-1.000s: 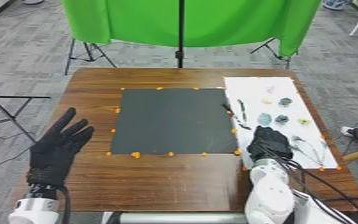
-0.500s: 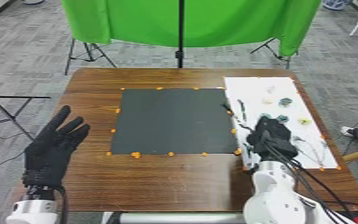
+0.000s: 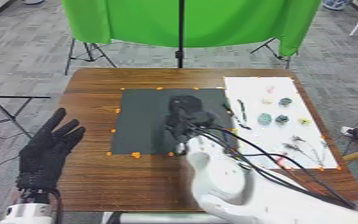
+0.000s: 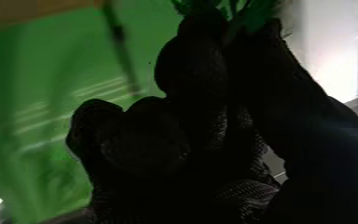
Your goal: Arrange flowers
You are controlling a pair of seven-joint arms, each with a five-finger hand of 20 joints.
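Note:
My right hand (image 3: 190,114) is over the dark board (image 3: 140,120), its fingers closed together. In the right wrist view, the fingertips of this hand (image 4: 202,95) pinch a dark green leafy piece (image 4: 255,14); its lower part is hidden by the glove. My left hand (image 3: 46,154) stands open beside the table's left edge. On the white sheet (image 3: 246,87) at the right lie a pink flower (image 3: 270,89), a cream one (image 3: 267,101), dark teal ones (image 3: 282,119), a pale teal one (image 3: 264,119), a yellow one (image 3: 304,121), dark stems (image 3: 242,110) and thin sprigs (image 3: 297,146).
Small orange tabs (image 3: 135,155) line the dark board's edges on the brown table (image 3: 113,185). A green cloth (image 3: 238,25) hangs on a stand behind the table. My right forearm (image 3: 218,175) crosses the front right of the table.
My right hand has moved left from the white sheet to above the dark board, uncovering the teal flowers and sprigs. My left hand has shifted slightly left.

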